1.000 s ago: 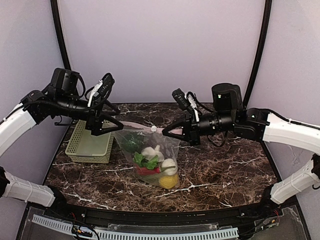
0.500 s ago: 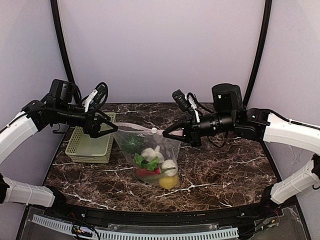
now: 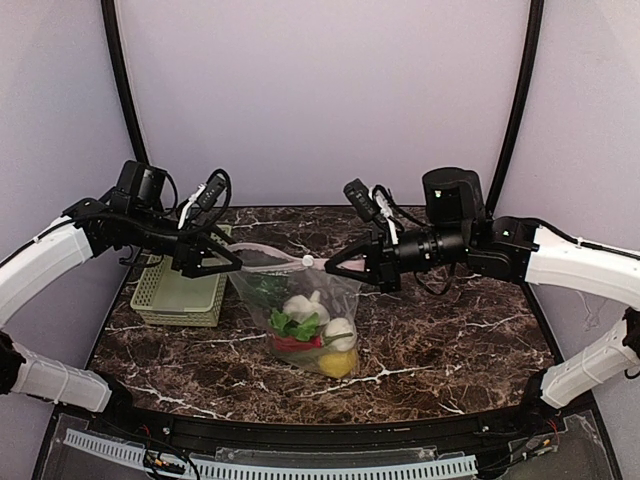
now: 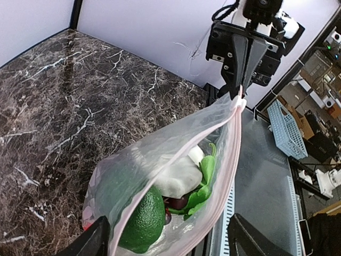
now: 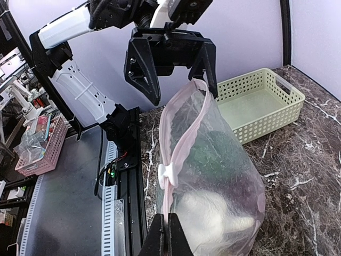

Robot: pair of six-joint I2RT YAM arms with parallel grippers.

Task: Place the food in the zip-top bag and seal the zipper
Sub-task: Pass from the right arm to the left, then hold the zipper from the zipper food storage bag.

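The zip-top bag (image 3: 300, 300) stands on the table (image 3: 450, 330) just off the right side of the one pale green basket (image 3: 180, 292). Its bottom rests on the marble and its mouth is lifted and gaping. The zipper (image 5: 169, 124) shows as a pink strip around that mouth. It carries one white slider (image 3: 307, 259), which sits at the end of the mouth farther from the basket.

All the food I can see is inside the bag, piled in its lower part. From above I count two white pieces (image 3: 298, 305), one yellow lemon (image 3: 339, 363) lowest and farthest from the basket, one leafy green (image 3: 293, 325) and one red patch (image 3: 293, 342). I cannot tell how many peppers make up that patch. My left wrist camera also shows one dark green rounded piece (image 4: 141, 220) just inside the mouth.

My right gripper (image 3: 330, 267) is pinched tight on the mouth's edge at the slider end, on the side of the bag away from the basket. My left gripper (image 5: 184, 94) is spread wide over the basket's right edge. The near end of the mouth lies between its fingers, and neither finger is clamped on it.
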